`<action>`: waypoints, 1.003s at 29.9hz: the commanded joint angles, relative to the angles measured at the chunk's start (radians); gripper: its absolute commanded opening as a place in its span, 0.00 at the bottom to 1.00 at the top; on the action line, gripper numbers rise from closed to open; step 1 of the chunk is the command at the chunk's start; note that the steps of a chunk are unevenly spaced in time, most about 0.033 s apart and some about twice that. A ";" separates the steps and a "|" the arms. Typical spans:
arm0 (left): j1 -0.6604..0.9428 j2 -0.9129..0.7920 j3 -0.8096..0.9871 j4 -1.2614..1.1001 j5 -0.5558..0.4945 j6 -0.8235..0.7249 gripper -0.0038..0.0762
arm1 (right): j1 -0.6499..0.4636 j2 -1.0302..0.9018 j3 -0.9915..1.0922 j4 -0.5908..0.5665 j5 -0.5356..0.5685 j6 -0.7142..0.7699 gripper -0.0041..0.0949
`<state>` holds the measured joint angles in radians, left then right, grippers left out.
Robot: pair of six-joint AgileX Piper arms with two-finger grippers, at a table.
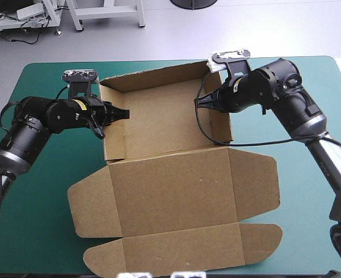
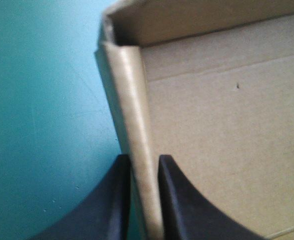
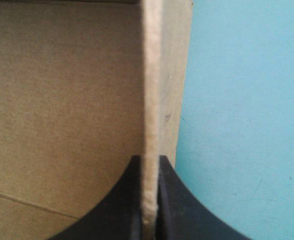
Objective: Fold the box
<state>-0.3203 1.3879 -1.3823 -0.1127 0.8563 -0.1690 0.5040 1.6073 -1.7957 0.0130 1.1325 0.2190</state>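
Note:
The brown box [image 1: 170, 168] lies in the middle of the table as an open tray with raised walls at the far half and its lid flat toward the near edge. My left gripper [image 1: 109, 116] straddles the tray's left wall [image 2: 132, 125], one black finger [image 2: 114, 200] outside and one inside, closing on it. My right gripper [image 1: 208, 101] is already shut on the right wall [image 3: 151, 100], its fingers [image 3: 174, 200] pressed against both faces of the board [image 3: 62, 100].
The lid's side flaps [image 1: 89, 202] and front flap [image 1: 182, 252] spread flat, reaching close to the table's near edge. Bare teal-green cover [image 1: 37, 231] shows to the left and right [image 1: 309, 231] of the box.

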 commanded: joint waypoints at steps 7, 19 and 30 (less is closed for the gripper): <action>-0.013 -0.033 -0.030 -0.052 -0.100 -0.022 0.04 | 0.054 -0.039 -0.032 -0.053 -0.042 0.053 0.04; -0.013 0.032 -0.116 0.130 0.029 -0.060 0.04 | 0.061 0.048 -0.032 -0.099 0.072 0.078 0.04; -0.013 0.214 -0.231 0.173 0.209 -0.030 0.04 | 0.049 0.109 -0.032 -0.153 0.113 0.088 0.04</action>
<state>-0.3264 1.6025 -1.5672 0.0295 1.0691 -0.2309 0.5629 1.7458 -1.7970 -0.0982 1.2211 0.3348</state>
